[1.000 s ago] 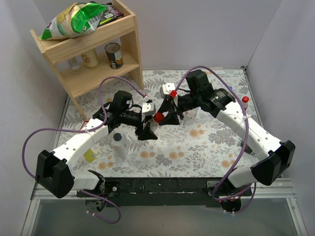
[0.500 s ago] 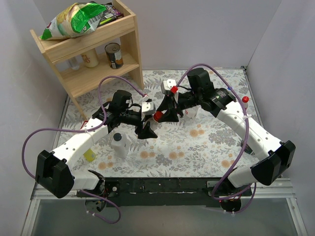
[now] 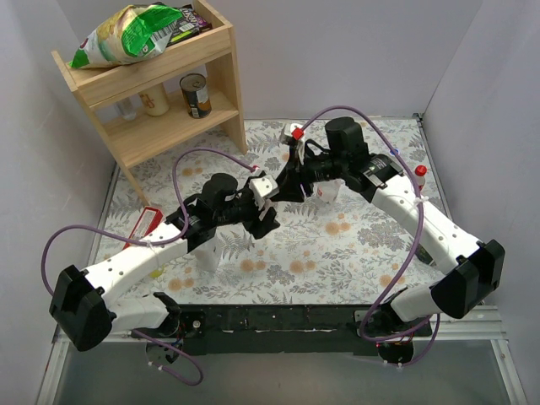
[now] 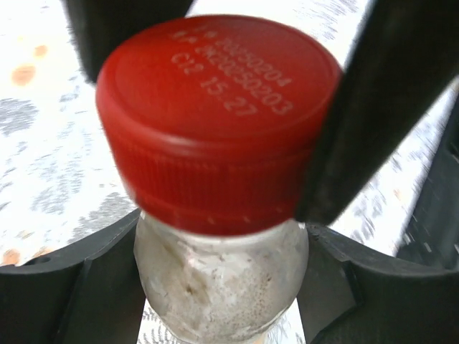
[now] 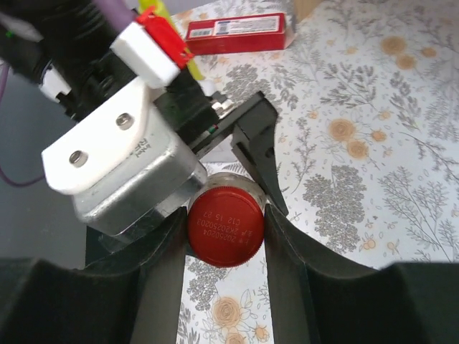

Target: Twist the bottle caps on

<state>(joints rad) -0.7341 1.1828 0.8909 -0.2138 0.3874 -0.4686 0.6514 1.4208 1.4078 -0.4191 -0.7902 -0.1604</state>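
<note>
- Left arm [image 3: 160, 253] is swinging in from the left. Half a second ago it was already meeting the right arm [image 3: 405, 211]; now the two wrists are still meeting over the middle of the counter [image 3: 354, 253].
- Judgement: lining-up is ending and the twisting step is beginning.
- Left fingers [image 4: 79, 301] are clenching the bottle [image 4: 219, 287] at its shoulder, just under the neck.
- Right fingers [image 5: 283, 287] are pinching the cap [image 5: 224, 226], one on each side of its skirt.
- Bottle is being held mid-counter, slightly far of centre. It is clear plastic and its shoulder is showing cloudy and speckled. The base is hidden.
- Cap is sitting on the neck: red, ribbed skirt, white printed code on top. It is covering the threads, so there is no telling how far it is seated.
</note>
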